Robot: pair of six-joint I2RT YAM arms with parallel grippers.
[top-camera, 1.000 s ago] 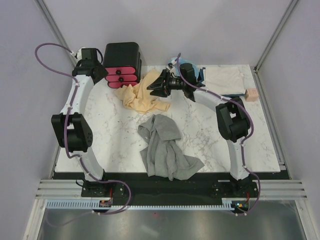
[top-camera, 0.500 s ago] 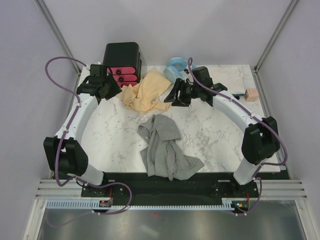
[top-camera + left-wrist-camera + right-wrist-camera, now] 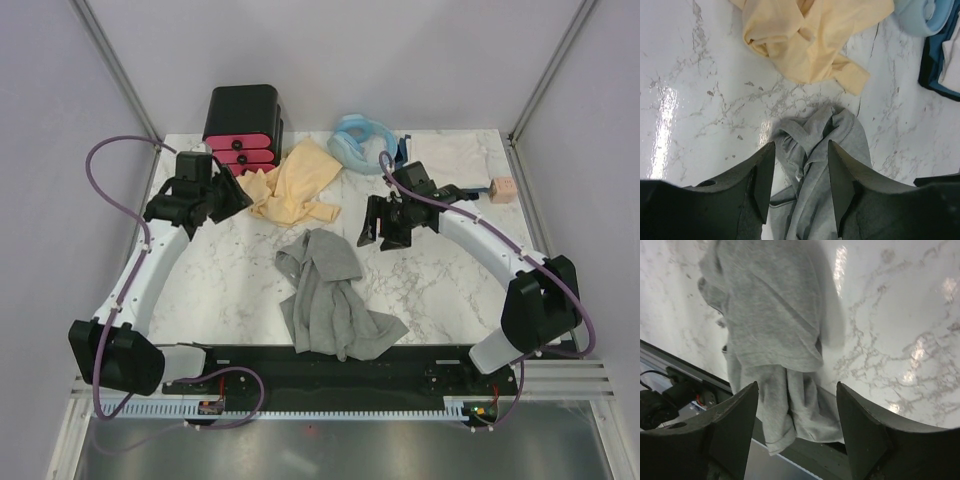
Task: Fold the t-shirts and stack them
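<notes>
White veined marble tabletop (image 3: pixel 230 280): crumpled heather-grey t-shirt (image 3: pixel 330 300) at centre-front, its hem over the near edge in the right wrist view; rumpled tan-yellow t-shirt (image 3: pixel 295 185) behind. Left gripper (image 3: pixel 801 155), right gripper (image 3: pixel 796 390): jaws spread, empty. Overhead view alone shows the black box with pink drawers (image 3: pixel 243 125).

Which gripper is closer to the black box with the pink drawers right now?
Left. The left gripper hangs just in front of the box; the right gripper is well to its right, beyond the yellow shirt.
</notes>
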